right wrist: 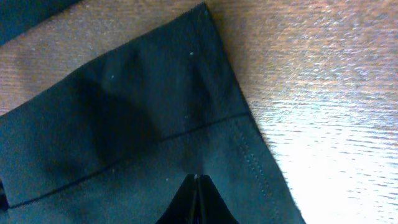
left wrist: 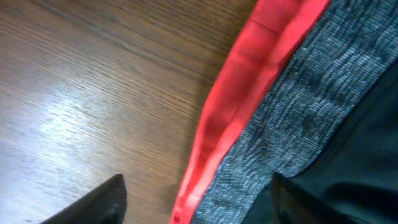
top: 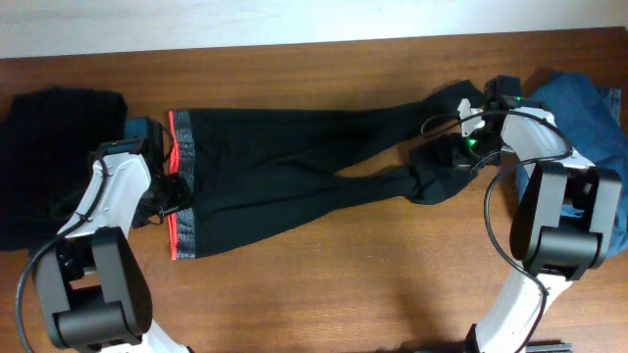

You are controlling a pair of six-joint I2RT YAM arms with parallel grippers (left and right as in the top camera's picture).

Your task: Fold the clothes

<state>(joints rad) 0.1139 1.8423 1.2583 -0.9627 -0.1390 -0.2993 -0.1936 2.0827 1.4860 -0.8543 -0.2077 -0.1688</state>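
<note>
Notes, fold run.

Handling: I am judging the trousers [top: 294, 167] to be light, limp and thin. They are not going to hold a shape, and a pull on one point is likely to drag the whole piece across the tabletop [top: 343, 284]. The grey waistband [left wrist: 298, 118] with its red stripe [left wrist: 249, 81] is looking like the thickest, firmest part, so I am treating it as the best place to take hold. A leg hem [right wrist: 249, 155] is the second choice, since it is stitched and less likely to slip.

Left claw [left wrist: 199, 202]: its fingers are standing spread and pinching nothing. The waistband edge is lying directly under the gap, with the red stripe running up and away ahead of the claw. Bare wood is showing beside the outer finger.

Right claw [right wrist: 198, 199]: its fingers are pressed together, with the tips down at the black cloth of a leg end. I cannot tell whether a thin fold is caught between them. The hem is lying just ahead of the tips and bare tabletop is showing beyond it.

Overall, the trousers are stretching flat from one claw to the other, with a gap between the legs partway along. A blue denim garment [top: 589, 108] is lying behind the right claw.
</note>
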